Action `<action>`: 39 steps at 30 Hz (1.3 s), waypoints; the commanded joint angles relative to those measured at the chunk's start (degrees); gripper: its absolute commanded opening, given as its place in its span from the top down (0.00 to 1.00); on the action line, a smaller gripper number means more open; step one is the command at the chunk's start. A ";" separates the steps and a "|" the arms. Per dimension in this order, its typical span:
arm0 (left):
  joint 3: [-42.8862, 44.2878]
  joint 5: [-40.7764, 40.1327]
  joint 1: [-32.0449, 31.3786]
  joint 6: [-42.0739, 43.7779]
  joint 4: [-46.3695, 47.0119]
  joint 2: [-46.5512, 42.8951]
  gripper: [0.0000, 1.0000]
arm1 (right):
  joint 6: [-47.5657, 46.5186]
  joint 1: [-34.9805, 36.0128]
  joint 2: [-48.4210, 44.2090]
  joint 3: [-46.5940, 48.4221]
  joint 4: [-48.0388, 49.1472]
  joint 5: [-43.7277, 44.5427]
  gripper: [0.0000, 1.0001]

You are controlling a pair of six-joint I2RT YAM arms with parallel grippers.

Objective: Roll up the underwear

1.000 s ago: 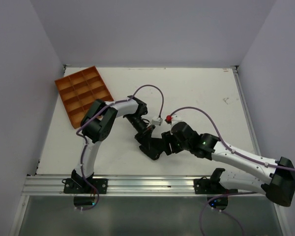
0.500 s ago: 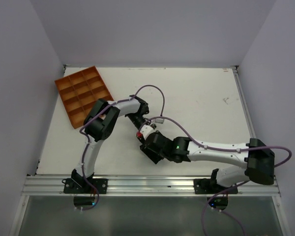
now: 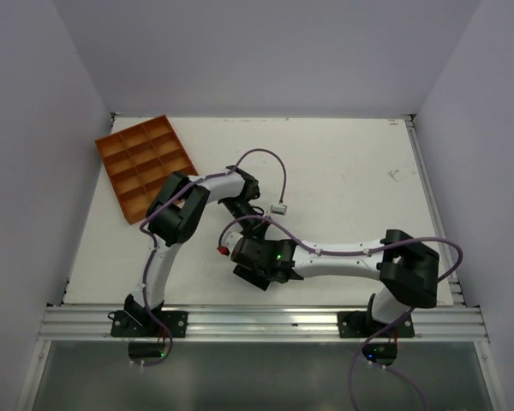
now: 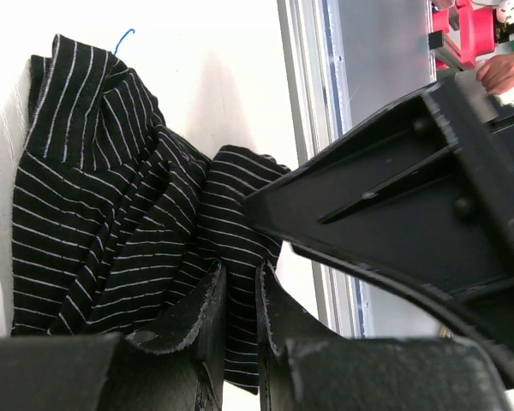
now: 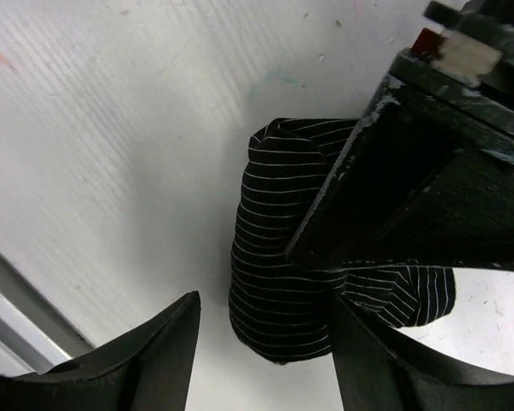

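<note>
The underwear (image 5: 274, 257) is black fabric with thin white stripes, bunched into a loose lump on the white table. My left gripper (image 4: 240, 278) is shut on the underwear (image 4: 103, 188), with a striped fold showing between its fingers. My right gripper (image 5: 264, 300) is open wide, one finger on each side of the lump's near end, only the right-hand one touching it. The left gripper's finger (image 5: 394, 188) lies across the fabric in the right wrist view. From above, both grippers (image 3: 255, 267) meet at the table's middle front and hide most of the fabric.
An orange compartment tray (image 3: 146, 163) lies at the back left. The aluminium rail (image 3: 265, 321) runs along the near edge, close in front of the lump. The right arm's black hardware (image 4: 411, 197) crowds the left gripper's right side. Purple cables (image 3: 265, 158) loop above both wrists.
The right arm has swung left, carrying its open gripper from the right of the underwear to over its near end. The left gripper has kept its place and its grip.
</note>
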 commanded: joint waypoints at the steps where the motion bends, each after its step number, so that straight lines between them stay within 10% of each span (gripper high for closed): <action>1: 0.18 -5.08 -0.61 0.49 4.46 2.02 0.88 | -0.79 0.43 3.09 2.01 0.48 3.94 0.38; 8: -2.28 -4.73 -0.27 3.04 3.41 -0.18 0.78 | 1.32 0.26 3.53 -0.45 1.79 2.81 0.45; 15: -4.82 -3.33 1.84 1.03 5.86 -3.60 0.68 | 1.67 -0.79 3.54 -0.63 1.79 -1.32 0.78; 16: -5.09 -2.80 2.19 1.02 6.65 -3.95 0.01 | 1.84 -0.97 3.45 -0.98 1.79 -2.55 0.79; 39: -11.50 -17.82 13.88 -19.97 19.74 -16.96 0.00 | 2.38 -9.41 -0.16 -6.08 4.26 -16.36 0.86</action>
